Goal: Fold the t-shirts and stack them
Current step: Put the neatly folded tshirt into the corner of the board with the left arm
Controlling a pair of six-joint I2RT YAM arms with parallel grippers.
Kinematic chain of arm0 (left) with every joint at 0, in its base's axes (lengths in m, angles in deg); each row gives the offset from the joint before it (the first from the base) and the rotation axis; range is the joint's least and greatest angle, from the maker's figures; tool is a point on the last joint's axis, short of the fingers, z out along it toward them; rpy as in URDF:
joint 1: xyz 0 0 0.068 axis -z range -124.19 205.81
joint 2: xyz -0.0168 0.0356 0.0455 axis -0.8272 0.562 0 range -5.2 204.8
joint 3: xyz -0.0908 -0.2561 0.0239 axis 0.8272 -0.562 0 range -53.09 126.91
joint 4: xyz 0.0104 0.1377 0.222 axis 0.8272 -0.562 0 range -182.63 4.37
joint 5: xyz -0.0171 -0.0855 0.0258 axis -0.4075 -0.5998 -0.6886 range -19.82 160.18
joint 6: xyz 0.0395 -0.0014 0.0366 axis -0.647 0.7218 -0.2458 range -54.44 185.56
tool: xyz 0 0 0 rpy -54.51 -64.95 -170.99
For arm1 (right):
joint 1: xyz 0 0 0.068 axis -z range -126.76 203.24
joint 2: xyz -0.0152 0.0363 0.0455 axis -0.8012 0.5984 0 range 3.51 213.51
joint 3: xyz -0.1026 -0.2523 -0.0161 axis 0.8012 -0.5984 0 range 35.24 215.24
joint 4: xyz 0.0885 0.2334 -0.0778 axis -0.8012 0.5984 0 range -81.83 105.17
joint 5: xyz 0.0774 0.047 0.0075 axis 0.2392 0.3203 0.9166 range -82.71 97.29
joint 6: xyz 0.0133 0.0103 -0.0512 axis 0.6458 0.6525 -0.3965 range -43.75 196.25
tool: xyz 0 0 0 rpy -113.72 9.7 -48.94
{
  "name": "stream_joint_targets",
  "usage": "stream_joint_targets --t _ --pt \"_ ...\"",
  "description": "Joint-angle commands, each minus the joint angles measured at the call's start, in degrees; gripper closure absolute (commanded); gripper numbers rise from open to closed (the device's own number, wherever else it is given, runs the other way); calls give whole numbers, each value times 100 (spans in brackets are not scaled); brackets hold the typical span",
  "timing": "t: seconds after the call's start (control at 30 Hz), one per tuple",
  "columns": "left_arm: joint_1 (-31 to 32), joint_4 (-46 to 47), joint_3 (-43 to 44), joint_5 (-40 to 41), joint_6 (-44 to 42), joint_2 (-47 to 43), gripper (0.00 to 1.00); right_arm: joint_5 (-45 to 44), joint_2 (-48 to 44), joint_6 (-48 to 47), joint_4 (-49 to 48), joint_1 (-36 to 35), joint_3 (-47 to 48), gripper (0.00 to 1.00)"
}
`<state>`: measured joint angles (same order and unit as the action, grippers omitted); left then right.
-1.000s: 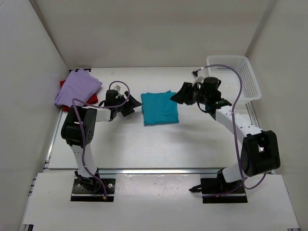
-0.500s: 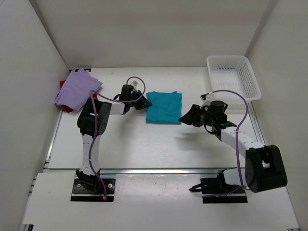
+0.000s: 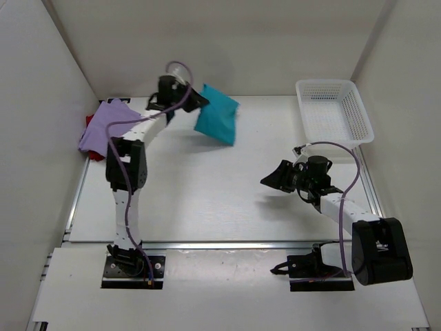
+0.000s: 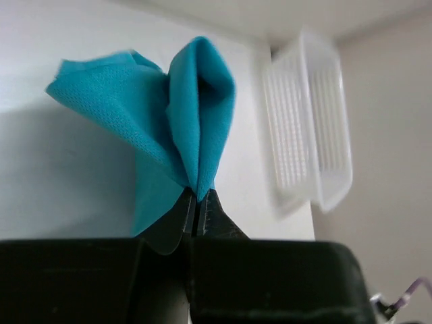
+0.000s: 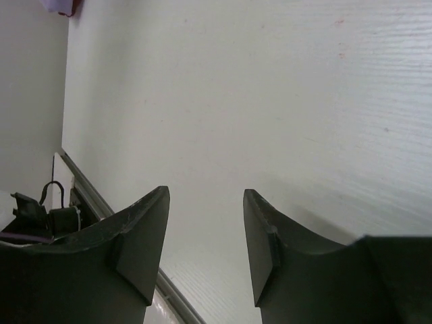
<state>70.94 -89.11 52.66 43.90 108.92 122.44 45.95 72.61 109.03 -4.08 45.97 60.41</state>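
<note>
The folded teal t-shirt [image 3: 216, 116] hangs in the air over the back of the table, pinched at one edge by my left gripper [image 3: 195, 103], which is shut on it. In the left wrist view the teal t-shirt [image 4: 169, 135] fans out above the closed left gripper [image 4: 198, 197]. A lavender t-shirt [image 3: 110, 124] lies folded at the far left on top of a dark red t-shirt [image 3: 91, 121], of which only edges show. My right gripper [image 3: 271, 181] stands open and empty low over the right middle of the table, its fingers [image 5: 145, 236] wide apart around bare table.
A white mesh basket [image 3: 335, 110] stands at the back right corner; it shows blurred in the left wrist view too, as the basket [image 4: 309, 128]. White walls close in the table on the left, back and right. A metal rail [image 3: 207, 243] runs along the table's near edge.
My left gripper shut on the teal t-shirt's left edge and lifted it up and back. My right arm pulled away from the shirt toward the near right, staying open.
</note>
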Motion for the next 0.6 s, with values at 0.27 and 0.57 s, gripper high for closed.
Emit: stream_joint_targets --t 0.27,0.57 --pt "-3330 1590 -3834 1089 952 -3163 2 371 -99 -69 -296 -468 -187 50" --pt "-3352 1984 -6119 1792 1343 -4738 1 -762 -248 -174 583 -1365 -197 1"
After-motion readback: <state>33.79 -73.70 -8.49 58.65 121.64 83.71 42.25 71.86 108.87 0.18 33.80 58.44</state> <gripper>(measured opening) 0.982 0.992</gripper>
